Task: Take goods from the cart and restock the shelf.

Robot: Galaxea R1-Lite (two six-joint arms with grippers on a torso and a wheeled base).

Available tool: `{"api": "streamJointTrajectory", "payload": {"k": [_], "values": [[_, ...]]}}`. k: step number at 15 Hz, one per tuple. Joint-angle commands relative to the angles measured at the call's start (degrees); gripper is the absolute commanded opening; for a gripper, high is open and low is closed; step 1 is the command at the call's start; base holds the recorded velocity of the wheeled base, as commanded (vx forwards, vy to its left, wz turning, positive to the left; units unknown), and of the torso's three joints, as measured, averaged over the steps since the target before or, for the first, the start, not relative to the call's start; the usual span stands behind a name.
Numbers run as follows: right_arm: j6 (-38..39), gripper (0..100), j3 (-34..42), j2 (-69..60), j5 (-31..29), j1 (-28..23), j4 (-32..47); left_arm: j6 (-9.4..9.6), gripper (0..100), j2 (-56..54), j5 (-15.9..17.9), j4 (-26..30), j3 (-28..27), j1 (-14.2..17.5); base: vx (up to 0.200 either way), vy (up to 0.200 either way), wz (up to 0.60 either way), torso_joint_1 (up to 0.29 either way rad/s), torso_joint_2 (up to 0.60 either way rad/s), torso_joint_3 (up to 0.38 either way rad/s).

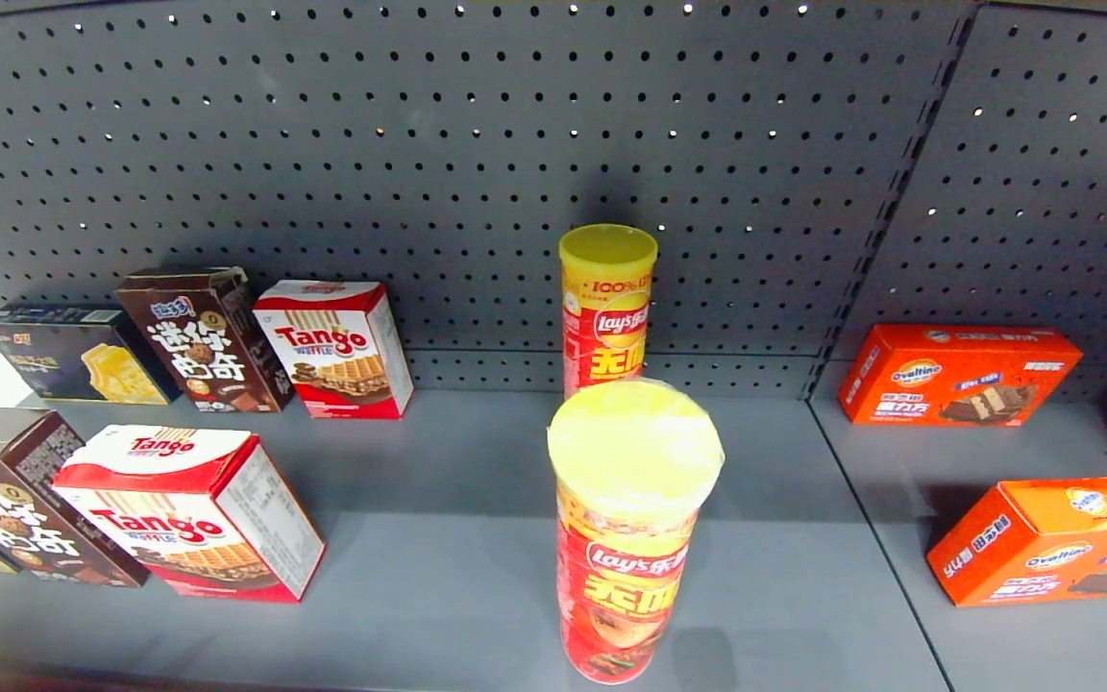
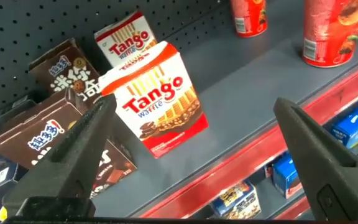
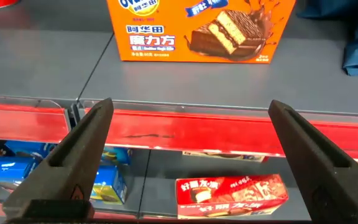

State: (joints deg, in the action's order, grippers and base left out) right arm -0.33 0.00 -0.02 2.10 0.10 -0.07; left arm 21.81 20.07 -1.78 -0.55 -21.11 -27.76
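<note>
Perforated dark back panel (image 1: 419,144): spans the whole upper half of the head view.

Grey shelf (image 1: 438,538): fills the lower half of that view. A seam at right of centre divides it into two bays.

Rear orange chocolate-wafer box (image 1: 957,375): right of frame at mid-height, against the panel. Front orange chocolate-wafer box (image 1: 1053,543): lower right, lying near the shelf's front.

Front Tango wafer box (image 1: 193,514): lower left, upright, touching the front brown cookie box (image 1: 20,509) at the left edge. Rear Tango wafer box (image 1: 337,348): left of centre, upright by the panel, with the rear brown cookie box (image 1: 203,338) just beside it.

Dark box with a yellow picture (image 1: 73,365): far left, at the end of the back row.

Front chip can (image 1: 626,538): lower centre, upright, yellow lid on. Rear chip can (image 1: 605,308): directly above it in frame, upright at the panel, apart from the front can.

Left gripper (image 2: 194,106): fingers spread wide, nothing held. It faces the front Tango wafer box from off the shelf's red edge strip (image 2: 229,165).

Right gripper (image 3: 191,104): fingers spread wide, nothing held. It faces the red strip in front of an orange box. A lower shelf (image 3: 160,180) beneath carries a red box (image 3: 232,194) and blue packs (image 3: 8,171).
</note>
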Motion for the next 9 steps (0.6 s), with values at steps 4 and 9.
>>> {"api": "streamJointTrajectory", "payload": {"k": [4, 9], "values": [[0.0, 100, 0.0, 0.0, 0.0, 0.0, 0.0, -1.07, 100, 0.7, -2.2, 3.8, 3.4, 2.2, 0.000, 0.000, 0.00, 0.000, 0.00, 0.000], [0.0, 100, 0.0, 0.0, 0.0, 0.0, 0.0, -3.44, 100, -11.5, 12.6, -2.4, 20.9, 23.6, 0.000, 0.000, 0.00, 0.000, 0.00, 0.000]]}}
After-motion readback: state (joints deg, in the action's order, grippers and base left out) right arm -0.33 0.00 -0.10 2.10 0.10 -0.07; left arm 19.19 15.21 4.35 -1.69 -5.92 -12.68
